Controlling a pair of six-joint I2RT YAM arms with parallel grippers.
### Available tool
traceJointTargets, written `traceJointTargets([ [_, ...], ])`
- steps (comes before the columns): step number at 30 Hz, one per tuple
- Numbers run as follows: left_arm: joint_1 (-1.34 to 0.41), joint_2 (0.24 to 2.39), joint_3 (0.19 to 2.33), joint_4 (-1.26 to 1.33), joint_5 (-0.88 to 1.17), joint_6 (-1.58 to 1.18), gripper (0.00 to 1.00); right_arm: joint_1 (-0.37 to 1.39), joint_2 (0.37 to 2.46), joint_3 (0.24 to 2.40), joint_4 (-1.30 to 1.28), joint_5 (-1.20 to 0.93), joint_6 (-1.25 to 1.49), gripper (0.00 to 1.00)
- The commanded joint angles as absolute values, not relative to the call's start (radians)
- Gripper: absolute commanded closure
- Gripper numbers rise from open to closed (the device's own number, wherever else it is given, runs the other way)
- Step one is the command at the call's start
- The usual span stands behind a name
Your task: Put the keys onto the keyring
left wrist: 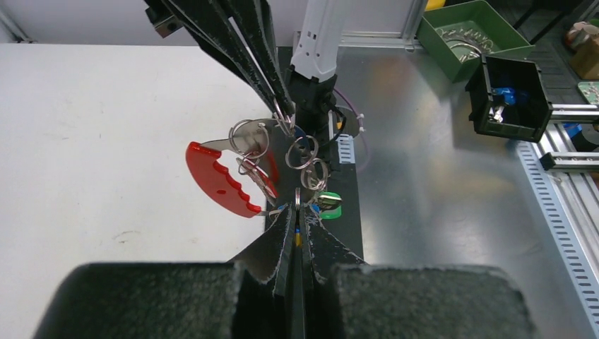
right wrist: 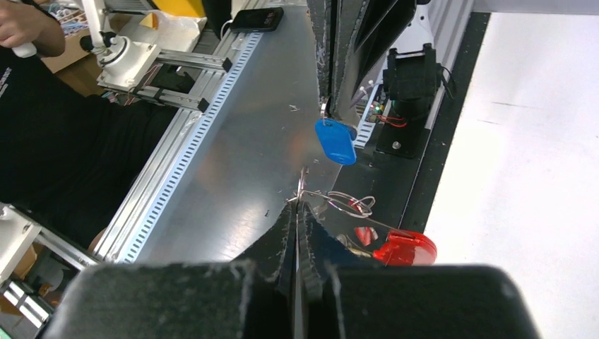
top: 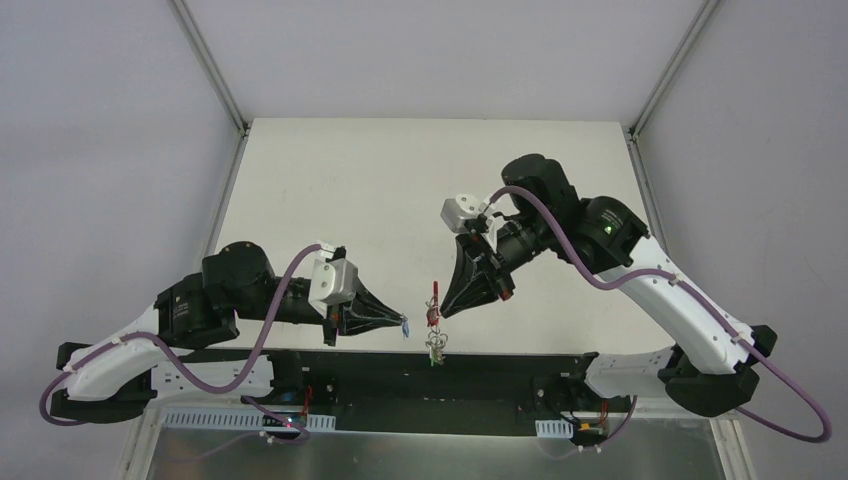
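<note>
1. Your left tool (top: 401,322) sits near 7 o'clock on the worktop (top: 350,180). It points toward 3 o'clock. Its two fingers are pressed tight together on the blue key (top: 405,327).
2. The blue key is up in the air, not lying on the worktop. In the right wrist view you see its blue head hanging from the left tool's tips, at 12 o'clock from your right tool's own tips.
3. The keyring (top: 434,318) hangs in the air just right of the blue key, over the 6 o'clock edge of the worktop. The key and keyring do not touch. In the left wrist view the red clip (left wrist: 219,176) sticks out toward 9 o'clock. The silver rings (left wrist: 304,152) hang beside it, with a green piece (left wrist: 329,206) at the low end.
4. Your right tool (top: 441,311) comes in from 2 o'clock and points toward 7 o'clock. Its fingers are pinched together on one silver ring of the keyring.
</note>
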State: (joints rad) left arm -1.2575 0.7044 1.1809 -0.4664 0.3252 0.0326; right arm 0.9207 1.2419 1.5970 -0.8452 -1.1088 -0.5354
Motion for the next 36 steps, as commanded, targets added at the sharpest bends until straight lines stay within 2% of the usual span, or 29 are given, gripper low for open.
traceJointTargets([
  [1,-1.264,0.705,1.225,-0.446,0.393,0.008,1.0,0.925,1.282,1.69,-0.91,-1.24,-0.649,1.0],
  [36,-1.264,0.753,1.256,-0.425,0.412,0.005,1.0,1.011,1.423,1.767,-0.895,-1.312,-0.696,1.0],
])
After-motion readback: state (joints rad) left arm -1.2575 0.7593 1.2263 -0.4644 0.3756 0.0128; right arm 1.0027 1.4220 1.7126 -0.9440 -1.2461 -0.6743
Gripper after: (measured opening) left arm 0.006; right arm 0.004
